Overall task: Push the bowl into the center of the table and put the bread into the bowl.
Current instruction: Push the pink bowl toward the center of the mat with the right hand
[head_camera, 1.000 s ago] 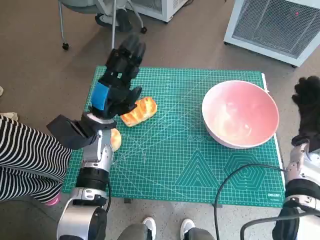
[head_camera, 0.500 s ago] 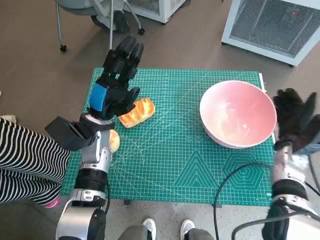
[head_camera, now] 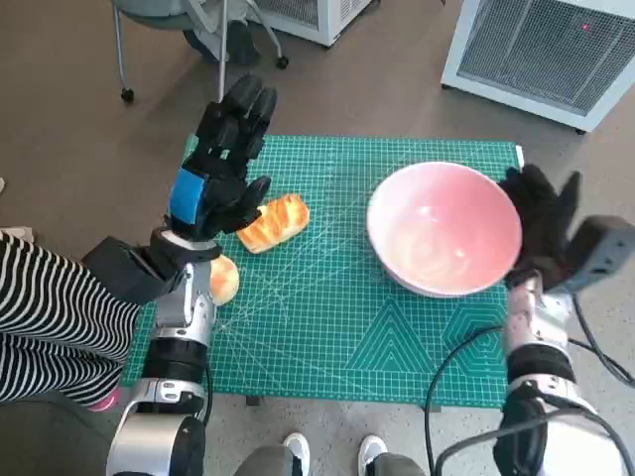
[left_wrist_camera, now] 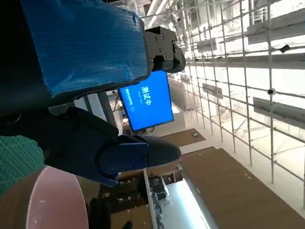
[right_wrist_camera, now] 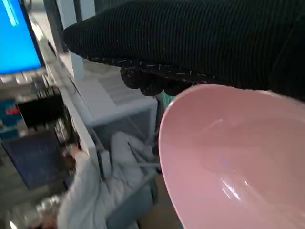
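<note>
A large pink bowl (head_camera: 444,228) stands on the green cutting mat (head_camera: 337,327), right of its middle. My gloved right hand (head_camera: 541,223) presses flat against the bowl's right rim, fingers spread, holding nothing. The bowl (right_wrist_camera: 238,157) fills the right wrist view, just under the glove (right_wrist_camera: 200,43). A golden bread loaf (head_camera: 274,221) lies at the mat's left. My left hand (head_camera: 220,164) hovers raised over the loaf's left end, fingers spread, holding nothing. In the left wrist view, the left hand (left_wrist_camera: 90,90) shows with a slice of the bowl's rim (left_wrist_camera: 52,200).
A second, rounder bread piece (head_camera: 222,279) lies by my left forearm at the mat's left edge. A person's striped sleeve (head_camera: 50,317) is at the left, shoes (head_camera: 332,451) at the front edge. A white cabinet (head_camera: 541,55) stands beyond the table's far right.
My right hand has moved left to the bowl's rim and pushed the bowl leftward toward the mat's middle. My left hand stayed raised over the loaf.
</note>
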Motion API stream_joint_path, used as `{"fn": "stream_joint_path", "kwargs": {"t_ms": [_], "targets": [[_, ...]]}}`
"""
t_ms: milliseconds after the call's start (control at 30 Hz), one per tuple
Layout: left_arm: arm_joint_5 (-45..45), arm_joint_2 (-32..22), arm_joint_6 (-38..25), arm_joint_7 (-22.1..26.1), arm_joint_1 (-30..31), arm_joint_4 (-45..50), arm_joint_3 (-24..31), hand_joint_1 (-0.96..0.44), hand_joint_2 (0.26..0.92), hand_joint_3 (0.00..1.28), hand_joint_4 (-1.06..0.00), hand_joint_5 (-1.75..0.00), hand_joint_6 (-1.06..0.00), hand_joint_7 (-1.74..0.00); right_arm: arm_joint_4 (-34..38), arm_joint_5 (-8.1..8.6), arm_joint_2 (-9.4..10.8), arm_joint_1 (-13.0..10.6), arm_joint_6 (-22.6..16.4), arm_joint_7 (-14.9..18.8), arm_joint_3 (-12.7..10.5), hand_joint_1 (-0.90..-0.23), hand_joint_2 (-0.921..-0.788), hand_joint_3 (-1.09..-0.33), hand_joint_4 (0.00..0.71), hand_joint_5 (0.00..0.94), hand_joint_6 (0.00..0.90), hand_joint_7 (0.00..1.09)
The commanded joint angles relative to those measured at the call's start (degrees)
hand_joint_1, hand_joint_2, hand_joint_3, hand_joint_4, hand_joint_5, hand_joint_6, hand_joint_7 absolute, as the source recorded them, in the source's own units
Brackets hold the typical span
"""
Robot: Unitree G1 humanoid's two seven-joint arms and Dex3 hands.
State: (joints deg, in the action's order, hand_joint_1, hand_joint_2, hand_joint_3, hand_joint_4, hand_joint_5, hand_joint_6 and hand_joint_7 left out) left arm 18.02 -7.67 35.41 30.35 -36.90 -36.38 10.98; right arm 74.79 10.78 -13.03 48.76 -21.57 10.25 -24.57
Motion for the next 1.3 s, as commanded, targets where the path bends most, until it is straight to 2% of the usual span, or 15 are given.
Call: {"fn": "stream_joint_path", "kwargs": {"t_ms": [33,167,367,867,1167,1300], "targets": [[0.16,-0.75,0.35,-0.15,0.84,1.61,0.41,-0.70,0.921,0.42,-0.10,-0.01,-0.01,-0.41,0.75,-0.71,1.51,0.18,0.85,0.96,1.07,-0.662,-0.921,-0.867,0.133,0.008,0.047,0.31],[-0.10,-0.85,0.32,-0.53,1.32,2.22,0.35,-0.69,0.921,0.42,-0.10,-0.01,-0.01,-0.40,0.56,-0.43,2.78,0.62,0.31,1.64,1.49,-0.661,-0.921,-0.866,0.132,0.007,0.046,0.31],[-0.33,-1.21,0.41,-0.90,1.71,2.50,0.36,-0.69,0.921,0.41,-0.11,-0.01,-0.02,-0.39,0.61,0.66,4.53,1.53,0.68,2.46,0.94,-0.667,-0.921,-0.862,0.133,0.005,0.053,0.32],[-0.84,-1.30,0.37,-2.04,2.02,2.90,0.04,-0.68,0.921,0.42,-0.11,-0.01,-0.03,-0.37,0.91,4.05,9.41,3.74,2.60,2.96,-2.28,-0.695,-0.921,-0.797,0.112,0.000,0.040,0.30],[-0.99,-1.17,0.32,-2.16,2.06,2.58,-0.26,-0.69,0.921,0.41,-0.11,-0.01,-0.03,-0.36,0.79,4.23,9.79,4.49,4.01,3.58,-2.58,-0.679,-0.921,-0.792,0.098,0.000,0.038,0.29],[-0.84,-1.01,0.23,-1.98,2.24,2.66,-0.40,-0.69,0.921,0.41,-0.11,0.00,-0.04,-0.36,0.38,2.80,8.71,4.55,3.22,3.49,-1.25,-0.666,-0.921,-0.795,0.096,0.000,0.040,0.29]]}}
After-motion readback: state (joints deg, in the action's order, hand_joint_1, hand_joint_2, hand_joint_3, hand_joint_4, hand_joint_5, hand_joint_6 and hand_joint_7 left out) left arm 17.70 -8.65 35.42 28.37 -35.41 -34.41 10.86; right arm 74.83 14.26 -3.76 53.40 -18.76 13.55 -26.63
